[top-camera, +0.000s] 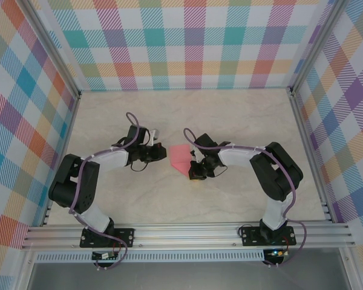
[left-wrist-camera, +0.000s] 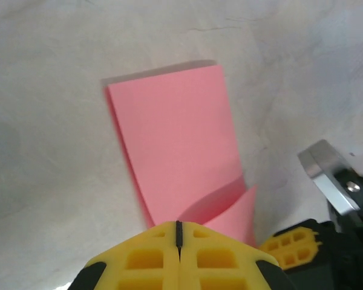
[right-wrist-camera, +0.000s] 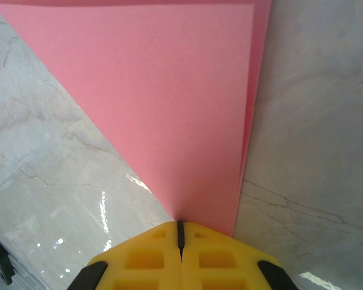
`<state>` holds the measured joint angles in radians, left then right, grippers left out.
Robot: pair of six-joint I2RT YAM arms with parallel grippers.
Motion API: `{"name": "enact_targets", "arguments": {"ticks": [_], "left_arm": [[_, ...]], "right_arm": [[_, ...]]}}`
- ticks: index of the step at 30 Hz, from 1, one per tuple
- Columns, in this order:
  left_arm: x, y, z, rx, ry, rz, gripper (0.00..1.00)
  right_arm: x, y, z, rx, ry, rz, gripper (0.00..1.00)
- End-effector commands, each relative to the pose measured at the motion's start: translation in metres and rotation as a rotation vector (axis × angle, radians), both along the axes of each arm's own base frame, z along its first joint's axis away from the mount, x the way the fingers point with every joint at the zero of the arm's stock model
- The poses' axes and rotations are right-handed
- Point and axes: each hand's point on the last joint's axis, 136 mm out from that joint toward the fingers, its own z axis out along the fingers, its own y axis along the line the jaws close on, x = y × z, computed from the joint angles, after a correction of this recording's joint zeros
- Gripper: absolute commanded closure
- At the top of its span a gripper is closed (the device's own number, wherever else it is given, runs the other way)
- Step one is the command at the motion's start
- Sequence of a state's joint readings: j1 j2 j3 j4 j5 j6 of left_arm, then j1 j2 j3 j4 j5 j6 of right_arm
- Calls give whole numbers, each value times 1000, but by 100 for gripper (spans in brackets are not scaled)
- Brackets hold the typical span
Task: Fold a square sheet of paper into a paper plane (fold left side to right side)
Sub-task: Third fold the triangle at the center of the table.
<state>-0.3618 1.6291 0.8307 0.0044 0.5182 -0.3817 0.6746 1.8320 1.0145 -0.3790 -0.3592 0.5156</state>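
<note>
Both claws are clenched tight. The left gripper (left-wrist-camera: 179, 228) has the pink sheet of paper (left-wrist-camera: 175, 139) stretching straight ahead of its tips, folded double (one corner curls up just beside the fingers). The right gripper (right-wrist-camera: 180, 228) meets a pointed corner of the sheet right at its tips, the paper fanning away ahead. Whether either claw actually pinches the paper, I cannot tell. The sheet lies between the two on the marbled table (top-camera: 230, 115).
</note>
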Motion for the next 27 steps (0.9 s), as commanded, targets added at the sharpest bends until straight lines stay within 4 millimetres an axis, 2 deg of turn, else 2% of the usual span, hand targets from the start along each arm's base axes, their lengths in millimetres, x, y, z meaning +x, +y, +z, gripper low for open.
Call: {"name": "enact_targets", "arguments": {"ticks": [1, 4, 9, 18, 22, 27], "left_arm": [[-22, -26, 3, -60, 27, -87, 97], [-27, -40, -6, -53, 44, -124, 98], [-23, -47, -25, -31, 81, -128, 98], [-20, -33, -58, 78, 126, -83, 99], [-22, -25, -68, 128, 143, -65, 99], [-25, -22, -70, 145, 151, -62, 100]], "right_arm": [[-27, -42, -37, -209, 107, -7, 100], [-27, -41, -37, -208, 106, -7, 100], [-27, -41, -37, -207, 107, -8, 100], [-26, -39, -34, -194, 105, -6, 100], [-21, -29, -18, -127, 71, -5, 100], [-4, -6, 21, 11, 15, -42, 100]]}}
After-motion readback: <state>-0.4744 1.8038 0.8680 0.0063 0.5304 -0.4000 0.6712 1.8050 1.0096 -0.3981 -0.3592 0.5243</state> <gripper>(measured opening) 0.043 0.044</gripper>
